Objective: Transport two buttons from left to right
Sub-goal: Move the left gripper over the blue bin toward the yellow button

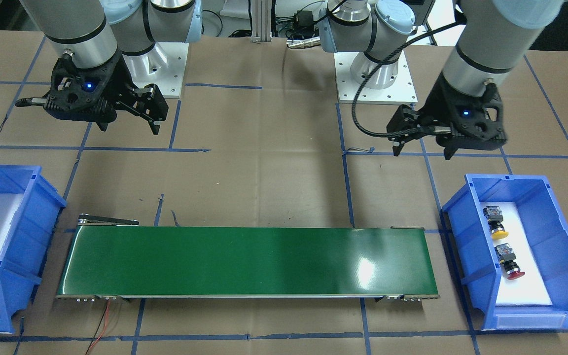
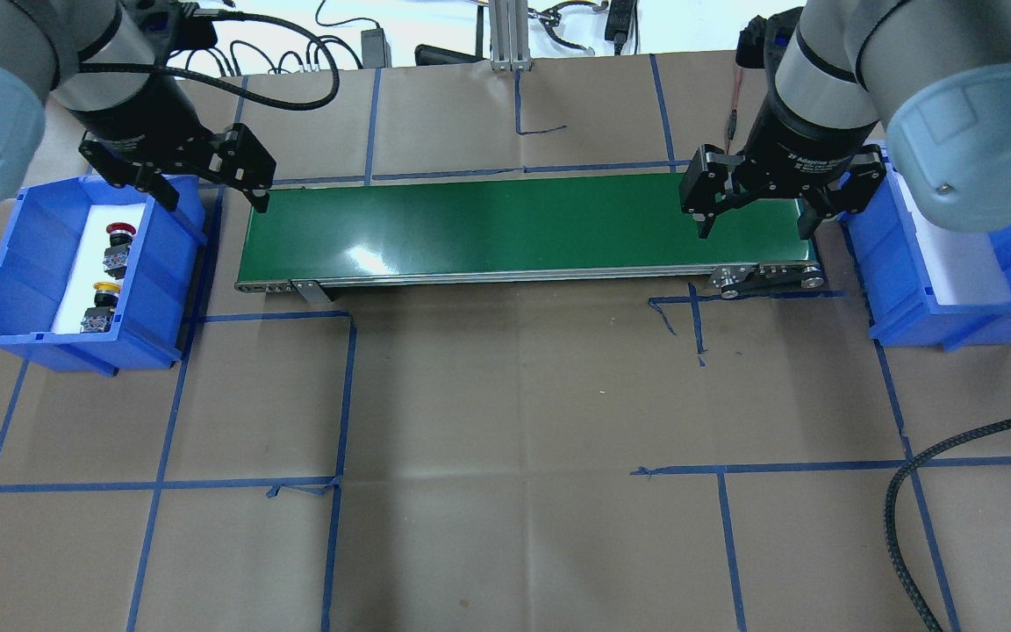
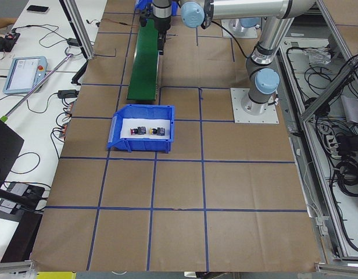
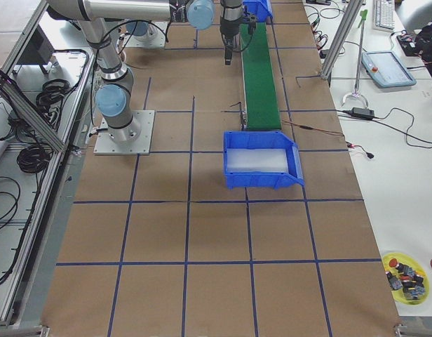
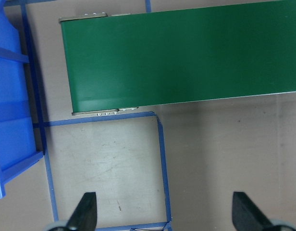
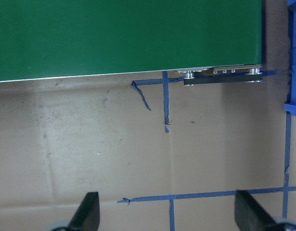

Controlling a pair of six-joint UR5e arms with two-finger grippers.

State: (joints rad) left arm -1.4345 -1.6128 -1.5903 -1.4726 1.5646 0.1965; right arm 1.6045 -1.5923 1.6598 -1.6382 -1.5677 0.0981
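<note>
The yellow button [image 1: 496, 224] and the red button [image 1: 510, 264] lie on their sides on the white liner of the left blue bin [image 1: 555, 222]. They also show in the overhead view, red [image 2: 117, 241] and yellow [image 2: 102, 303]. My left gripper [image 1: 422, 152] hangs open and empty beside the conveyor's end, above the paper [image 2: 216, 206]; its fingers [image 5: 85, 211] frame bare table. My right gripper [image 1: 128, 129] is open and empty beside the conveyor's other end [image 2: 754, 233].
A green conveyor belt [image 1: 249, 261] runs between the two bins. The right blue bin [image 1: 17, 217] holds only a white liner [image 2: 953, 254]. Blue tape lines cross the brown paper. A yellow dish of spare parts [image 4: 405, 277] sits on a side table.
</note>
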